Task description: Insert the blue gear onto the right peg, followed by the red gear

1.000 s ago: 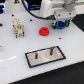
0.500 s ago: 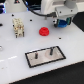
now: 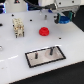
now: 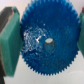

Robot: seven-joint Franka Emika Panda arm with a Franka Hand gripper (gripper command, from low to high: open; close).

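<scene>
Holding the blue gear [image 4: 44,44] clenched between its jaws, the gripper [image 3: 65,20] hangs well apart from the right peg [image 3: 50,50]; neither gear is on, the red gear [image 3: 44,31] untouched.

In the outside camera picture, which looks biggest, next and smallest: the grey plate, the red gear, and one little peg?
Biggest to smallest in the exterior view:
1. The grey plate with the black rim.
2. The red gear.
3. The peg, a thin pin. The two pegs look alike, so I can't rank those.

No readable text, labels or numbers.
</scene>
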